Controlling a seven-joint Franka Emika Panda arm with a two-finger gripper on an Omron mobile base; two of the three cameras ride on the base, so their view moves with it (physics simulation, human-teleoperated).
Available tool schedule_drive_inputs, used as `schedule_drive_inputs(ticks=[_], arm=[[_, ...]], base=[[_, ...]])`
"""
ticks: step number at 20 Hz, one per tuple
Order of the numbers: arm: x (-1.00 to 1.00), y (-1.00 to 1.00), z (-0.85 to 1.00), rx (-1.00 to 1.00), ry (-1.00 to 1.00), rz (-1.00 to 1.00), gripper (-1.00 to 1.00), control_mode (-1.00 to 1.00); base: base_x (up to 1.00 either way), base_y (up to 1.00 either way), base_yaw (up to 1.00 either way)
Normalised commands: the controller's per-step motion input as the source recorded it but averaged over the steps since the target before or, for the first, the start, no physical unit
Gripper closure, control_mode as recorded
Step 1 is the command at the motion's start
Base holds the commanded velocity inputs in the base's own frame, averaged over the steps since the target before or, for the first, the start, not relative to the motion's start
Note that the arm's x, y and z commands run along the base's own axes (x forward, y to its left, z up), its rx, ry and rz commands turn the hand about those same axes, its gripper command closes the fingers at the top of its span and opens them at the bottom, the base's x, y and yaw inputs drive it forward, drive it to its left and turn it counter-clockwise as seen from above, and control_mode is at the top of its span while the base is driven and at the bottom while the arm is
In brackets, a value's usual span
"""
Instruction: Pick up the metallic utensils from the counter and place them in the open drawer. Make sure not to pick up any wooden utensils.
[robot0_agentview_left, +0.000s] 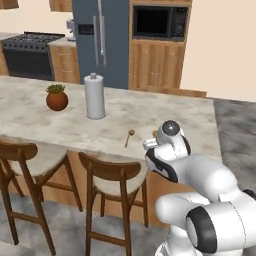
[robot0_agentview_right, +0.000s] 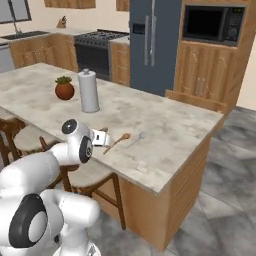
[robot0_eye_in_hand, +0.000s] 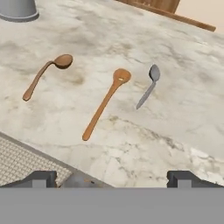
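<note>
1. Counter (robot0_eye_in_hand: 183, 100) comes first: a long beige-grey marbled stone island top, carrying a tall white paper-towel roll (robot0_agentview_left: 94, 96) and a small green plant in a round terracotta pot (robot0_agentview_left: 57, 98) at its far side, with wooden bar stools (robot0_agentview_left: 112, 181) tucked along the near edge.
2. The white arm's two-finger gripper (robot0_eye_in_hand: 112, 178) hovers above the near edge of the counter, its dark tips spread wide apart and pinching nothing.
3. Two orange-brown wooden spoons lie on the stone: a longer slotted wooden spoon (robot0_eye_in_hand: 105, 103) near the middle of the hand view and a shorter curved wooden spoon (robot0_eye_in_hand: 45, 75) to its left. Both must stay put.
4. The slim grey metal spoon (robot0_eye_in_hand: 148, 90) lies just beside the longer wooden one, apart from it, bowl pointing away from the hand.
5. The step in hand looks like the approach to this metal spoon. To do it well, I would centre the open tips over the thin handle, turn them across its length, and descend on the side away from the wooden spoon so that neither finger nudges it.
</note>
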Motion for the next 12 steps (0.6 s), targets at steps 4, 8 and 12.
schedule_drive_inputs(ticks=[4,8,12], arm=[[0.0,0.0,0.0,0.0,0.0,0.0,-1.0,1.0],[0.0,0.0,0.0,0.0,0.0,0.0,-1.0,1.0],[0.0,0.0,0.0,0.0,0.0,0.0,-1.0,1.0]], base=[[0.73,0.76,-0.43],[0.68,0.13,-0.44],[0.38,0.27,-0.55]])
